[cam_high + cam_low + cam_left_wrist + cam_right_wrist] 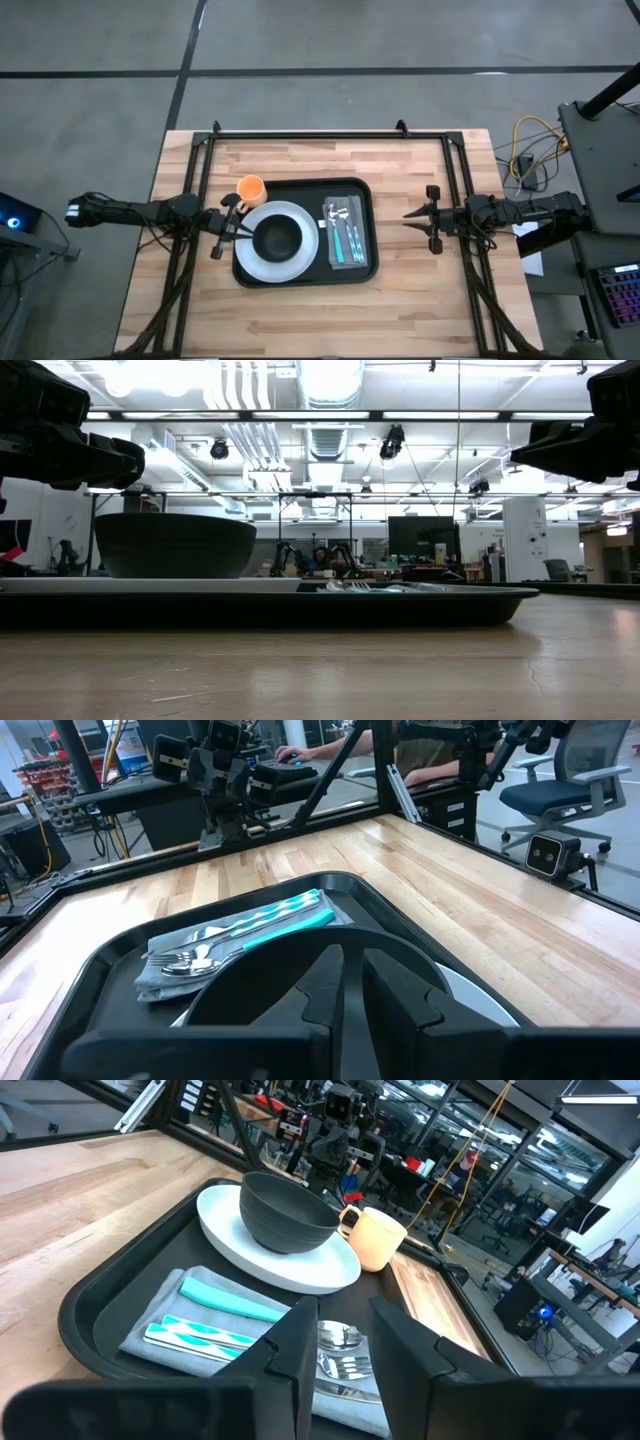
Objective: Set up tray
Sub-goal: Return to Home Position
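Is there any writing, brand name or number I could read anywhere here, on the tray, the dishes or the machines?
None can be read.
The tray, plate, bowl and cup show no print.
Any labels in the room behind the table are too small or blurred to read.

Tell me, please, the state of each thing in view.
tray: flat on the table.
plate: flat on the tray, under the bowl.
bowl: upright, looks empty.
cup: upright beside the plate.
napkin: flat on the tray, under the cutlery.
cutlery: lying on the napkin.
left gripper: fingers shut, empty, over the plate's edge.
right gripper: fingers slightly apart, empty, right of the tray.
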Controlling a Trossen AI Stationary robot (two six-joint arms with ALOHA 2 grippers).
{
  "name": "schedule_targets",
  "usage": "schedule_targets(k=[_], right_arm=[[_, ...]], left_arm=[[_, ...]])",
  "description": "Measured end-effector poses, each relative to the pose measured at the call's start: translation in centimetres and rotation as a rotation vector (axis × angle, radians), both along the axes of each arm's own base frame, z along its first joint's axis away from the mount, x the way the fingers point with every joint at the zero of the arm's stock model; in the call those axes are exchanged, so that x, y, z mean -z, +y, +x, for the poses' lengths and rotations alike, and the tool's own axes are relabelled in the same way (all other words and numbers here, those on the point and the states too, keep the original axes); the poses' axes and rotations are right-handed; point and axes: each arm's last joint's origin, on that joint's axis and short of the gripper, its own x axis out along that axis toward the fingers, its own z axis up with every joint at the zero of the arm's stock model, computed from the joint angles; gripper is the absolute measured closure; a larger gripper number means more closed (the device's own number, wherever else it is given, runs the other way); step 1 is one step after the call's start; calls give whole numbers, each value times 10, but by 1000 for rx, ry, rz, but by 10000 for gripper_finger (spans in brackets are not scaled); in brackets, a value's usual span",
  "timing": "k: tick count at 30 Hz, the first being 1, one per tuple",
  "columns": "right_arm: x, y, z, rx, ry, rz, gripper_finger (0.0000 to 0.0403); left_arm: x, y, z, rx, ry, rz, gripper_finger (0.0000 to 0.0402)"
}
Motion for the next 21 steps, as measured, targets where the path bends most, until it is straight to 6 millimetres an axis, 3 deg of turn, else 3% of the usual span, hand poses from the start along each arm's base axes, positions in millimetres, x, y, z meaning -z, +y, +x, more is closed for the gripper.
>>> schedule_targets(k=[8,21], right_arm=[[0,0,0,0,0,0,335],[0,0,0,0,0,0,319]], left_arm=[[0,0,0,0,0,0,379],[0,0,0,-1,0,0,379]])
